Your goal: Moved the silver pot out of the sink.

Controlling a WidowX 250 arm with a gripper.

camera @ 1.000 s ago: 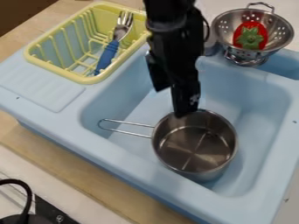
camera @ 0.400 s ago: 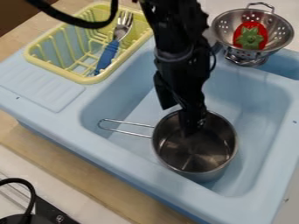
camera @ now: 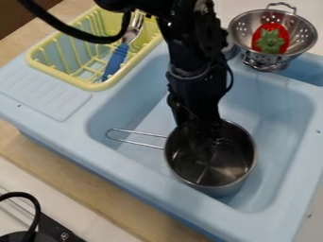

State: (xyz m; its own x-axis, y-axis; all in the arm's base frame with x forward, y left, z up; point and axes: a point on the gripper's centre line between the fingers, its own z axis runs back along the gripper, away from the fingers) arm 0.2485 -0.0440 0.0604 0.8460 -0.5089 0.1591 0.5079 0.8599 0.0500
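Camera view: I am viewing the silver pot [camera: 217,177] inside the blue sink [camera: 296,142], its rim facing up. My black gripper [camera: 203,134] is hanging into the pot by its upper rim; the contact point is dark, and I cannot tell whether the jaws are standing apart, together or clamped on the rim. Edges: the pot's lower side is sitting near the sink's front wall, while its wire handle [camera: 135,138] is pointing left, with the looped end lying near the left front wall. Room: bare basin floor is showing behind the handle, and a wider stretch of basin is lying between the pot and the right wall. The arm is passing close to the yellow dish rack [camera: 96,86], and a black cable [camera: 75,34] is looping across the rack's upper part. Count: I am logging one pot, one dish rack, one fork [camera: 116,61] with a blue handle leaning in it, one perforated colander [camera: 242,30] at upper right, and one red toy strawberry [camera: 271,40] with a green top resting in the colander. A second black cable [camera: 33,208] is curving at lower left.
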